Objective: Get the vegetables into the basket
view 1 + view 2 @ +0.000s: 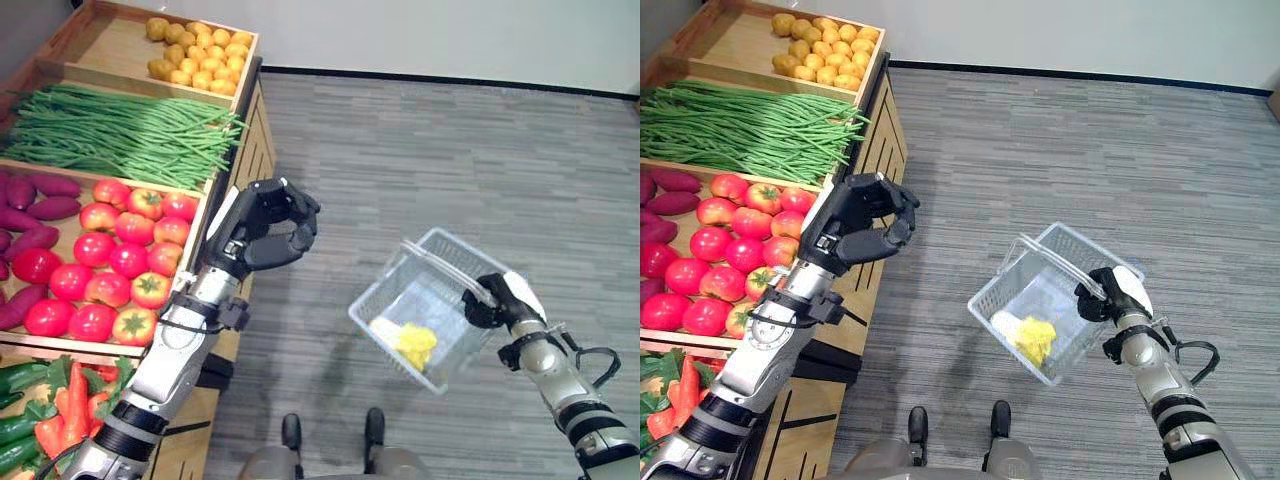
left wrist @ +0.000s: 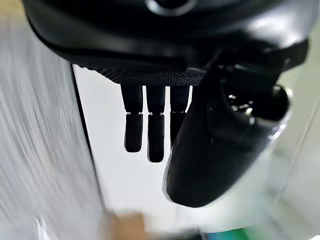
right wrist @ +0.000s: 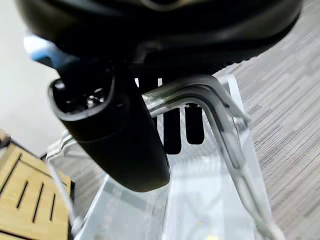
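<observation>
My right hand (image 1: 503,296) is shut on the wire handle (image 3: 200,97) of a clear mesh basket (image 1: 386,285), holding it tilted above the floor at the lower right. A yellow item (image 1: 416,344) lies in the basket's low corner. My left hand (image 1: 268,228) hovers beside the outer edge of the wooden produce stand (image 1: 243,150), level with the tomatoes (image 1: 112,258). Its fingers (image 2: 155,136) are curled toward the thumb with nothing in them. It is well left of the basket.
The stand's bins hold potatoes (image 1: 200,50), green beans (image 1: 120,130), purple sweet potatoes (image 1: 40,212) and, at the bottom left, cucumbers (image 1: 15,405) and red-orange vegetables (image 1: 72,402). Grey carpet (image 1: 450,150) spreads to the right of the stand.
</observation>
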`<state>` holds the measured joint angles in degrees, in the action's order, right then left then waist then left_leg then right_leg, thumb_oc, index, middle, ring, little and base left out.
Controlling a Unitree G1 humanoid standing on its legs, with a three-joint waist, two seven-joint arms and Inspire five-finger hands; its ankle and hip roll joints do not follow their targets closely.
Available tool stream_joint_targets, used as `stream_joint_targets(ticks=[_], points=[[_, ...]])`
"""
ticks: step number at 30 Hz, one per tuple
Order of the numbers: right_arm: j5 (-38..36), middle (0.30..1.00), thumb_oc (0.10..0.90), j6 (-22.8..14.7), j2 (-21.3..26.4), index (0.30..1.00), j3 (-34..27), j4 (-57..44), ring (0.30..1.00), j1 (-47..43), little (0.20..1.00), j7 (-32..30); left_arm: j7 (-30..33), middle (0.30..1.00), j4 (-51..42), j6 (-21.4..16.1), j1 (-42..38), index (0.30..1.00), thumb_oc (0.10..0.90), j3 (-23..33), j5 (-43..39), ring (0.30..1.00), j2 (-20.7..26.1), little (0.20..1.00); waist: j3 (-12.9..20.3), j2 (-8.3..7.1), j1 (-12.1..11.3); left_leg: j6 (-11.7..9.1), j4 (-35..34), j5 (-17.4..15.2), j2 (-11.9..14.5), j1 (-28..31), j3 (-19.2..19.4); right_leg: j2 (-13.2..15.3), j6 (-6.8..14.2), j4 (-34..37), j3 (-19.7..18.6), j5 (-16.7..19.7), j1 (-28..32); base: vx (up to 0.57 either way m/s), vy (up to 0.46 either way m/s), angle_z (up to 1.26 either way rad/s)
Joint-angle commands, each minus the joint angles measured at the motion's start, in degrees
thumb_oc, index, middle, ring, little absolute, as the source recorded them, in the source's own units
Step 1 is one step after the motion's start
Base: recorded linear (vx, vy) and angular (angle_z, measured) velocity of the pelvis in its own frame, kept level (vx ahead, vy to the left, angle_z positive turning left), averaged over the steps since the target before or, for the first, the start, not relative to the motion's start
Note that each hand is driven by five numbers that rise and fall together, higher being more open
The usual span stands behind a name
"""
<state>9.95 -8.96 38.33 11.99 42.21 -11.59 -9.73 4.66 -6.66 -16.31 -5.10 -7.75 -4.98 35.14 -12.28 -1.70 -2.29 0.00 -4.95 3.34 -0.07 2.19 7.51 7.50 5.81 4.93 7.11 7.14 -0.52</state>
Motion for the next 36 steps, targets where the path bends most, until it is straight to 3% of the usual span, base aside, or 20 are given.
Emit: stream_joint_targets(ticks=[1, 11, 16, 19, 20, 21, 22, 23, 24, 28, 33, 36], points=[[0.1, 0.300, 0.400, -4.3, 2.9, 0.300, -4.7, -1.2, 0.300, -1.2, 0.300, -5.2, 17.5, 1.000, 3.8, 1.3, 2.5, 1.000, 0.900, 11.7, 19.2, 1.000, -1.3, 1.000, 7.3, -3.40, -2.4, -3.4, 0.5, -1.3, 2.2, -1.6, -0.1, 7.2, 6.6, -1.9, 2.4, 0.7, -0.1, 0.01, -0.061, 0.08], [-0.2, 0.300, 0.400, -2.9, 0.8, 0.300, -8.5, 1.8, 0.300, 5.9, 0.300, -4.7, 22.8, 1.000, 7.4, 5.4, 9.7, 1.000, 0.900, 20.0, 28.2, 1.000, 0.3, 1.000, 8.3, -2.90, -3.9, -4.5, 0.1, -0.6, 3.1, -1.7, -2.6, 6.4, 6.1, -1.2, 5.6, -0.4, 2.2, 0.02, -0.032, 0.18], [-1.3, 0.300, 0.400, -3.3, -1.1, 0.300, -9.4, 7.0, 0.300, 6.6, 0.300, -6.2, 23.6, 1.000, 6.6, 4.7, 10.2, 1.000, 0.900, 20.1, 29.7, 1.000, 0.8, 1.000, 8.4, -2.87, -5.2, -5.2, 0.0, 0.0, 3.7, -2.3, -4.5, 5.9, 5.8, -1.0, 7.8, -1.0, 3.4, 0.00, -0.036, 0.25], [-1.5, 0.300, 0.400, -3.4, -2.1, 0.300, -9.0, 5.1, 0.300, 7.3, 0.300, -6.3, 23.3, 1.000, 4.7, 3.4, 9.6, 1.000, 0.900, 19.5, 28.9, 1.000, 1.1, 1.000, 8.5, -2.87, -5.3, -5.5, 0.0, 0.3, 3.9, -2.7, -5.3, 5.6, 5.6, -1.1, 8.6, -1.3, 3.7, -0.03, -0.033, 0.25], [-1.9, 0.300, 0.400, -3.4, -2.3, 0.300, -8.7, 5.8, 0.300, 7.0, 0.300, -6.3, 21.4, 1.000, 3.0, 1.5, 8.5, 1.000, 0.900, 18.2, 24.9, 1.000, 0.6, 1.000, 8.4, -2.81, -5.4, -5.6, 0.0, 0.4, 4.1, -2.9, -5.6, 5.5, 5.5, -1.0, 9.0, -1.4, 3.8, -0.03, -0.014, 0.16], [-3.2, 0.300, 0.400, -3.0, -2.4, 0.300, -8.4, 5.9, 0.300, 6.6, 0.300, -5.8, 13.6, 1.000, 0.3, -4.1, 7.9, 1.000, 0.900, 15.8, 4.4, 1.000, -1.7, 1.000, 8.3, -2.60, -5.3, -5.6, 0.1, 0.4, 4.1, -2.8, -5.7, 5.3, 5.4, -0.9, 9.2, -1.5, 4.0, -0.04, -0.011, 0.15], [-3.2, 0.300, 0.400, -3.0, -2.4, 0.300, -8.5, 5.8, 0.300, 6.6, 0.300, -5.8, 13.3, 1.000, 0.2, -4.1, 8.0, 1.000, 0.900, 15.9, 4.0, 1.000, -1.6, 1.000, 8.4, -2.62, -5.3, -5.6, 0.0, 0.6, 4.1, -2.9, -5.7, 5.4, 5.4, -0.9, 9.2, -1.3, 3.9, -0.04, 0.001, 0.17], [-3.8, 0.300, 0.400, -2.8, -2.5, 0.300, -8.3, 5.7, 0.300, 6.5, 0.300, -5.2, 4.0, 1.000, -1.2, -6.4, 7.2, 1.000, 0.900, 14.4, -14.7, 1.000, -4.0, 1.000, 8.3, -2.42, -5.1, -5.6, 0.0, 0.8, 4.1, -2.9, -5.7, 5.3, 5.3, -0.9, 9.1, -1.2, 3.8, -0.04, 0.019, 0.16], [-3.9, 0.300, 0.400, -2.8, -3.2, 0.300, -7.8, 5.2, 0.300, 6.3, 0.300, -4.3, -4.4, 1.000, -1.1, -5.5, 7.5, 1.000, 0.900, 12.4, -29.0, 1.000, -6.3, 1.000, 8.5, -2.15, -4.8, -5.5, -0.1, 0.9, 4.2, -2.8, -5.7, 5.3, 5.2, -0.9, 9.0, -1.2, 3.8, -0.02, 0.022, 0.10], [-3.1, 0.300, 0.400, -3.4, -5.4, 0.300, -6.8, 9.6, 0.300, 6.4, 0.300, -3.1, -8.9, 1.000, -1.6, -4.8, 10.2, 1.000, 0.900, 8.0, -29.2, 1.000, -6.1, 1.000, 8.7, -1.83, -4.7, -5.4, -0.1, 0.8, 4.4, -2.1, -5.9, 5.1, 4.9, -1.2, 8.7, -1.6, 4.2, 0.00, 0.004, -0.03], [-2.8, 0.300, 0.400, -3.5, -7.1, 0.300, -5.7, 10.5, 0.300, 6.3, 0.300, -3.0, -9.4, 1.000, -1.1, -3.9, 11.1, 1.000, 0.900, 5.0, -29.8, 1.000, -6.3, 1.000, 8.9, -1.85, -4.8, -5.6, -0.1, 1.0, 4.4, -2.3, -5.9, 5.2, 4.9, -1.5, 8.8, -1.8, 4.2, -0.01, 0.003, -0.03], [-2.1, 0.300, 0.400, -3.4, -7.3, 0.300, -5.3, 9.7, 0.300, 7.1, 0.300, -2.7, -9.8, 1.000, -2.9, -3.0, 12.6, 1.000, 0.900, 3.7, -29.3, 1.000, -5.5, 1.000, 7.5, -1.38, -4.8, -4.9, 0.9, 0.6, 4.7, -1.6, -6.1, 5.7, 4.3, -8.0, 8.6, -4.8, 2.7, 0.00, 0.000, 0.00]])
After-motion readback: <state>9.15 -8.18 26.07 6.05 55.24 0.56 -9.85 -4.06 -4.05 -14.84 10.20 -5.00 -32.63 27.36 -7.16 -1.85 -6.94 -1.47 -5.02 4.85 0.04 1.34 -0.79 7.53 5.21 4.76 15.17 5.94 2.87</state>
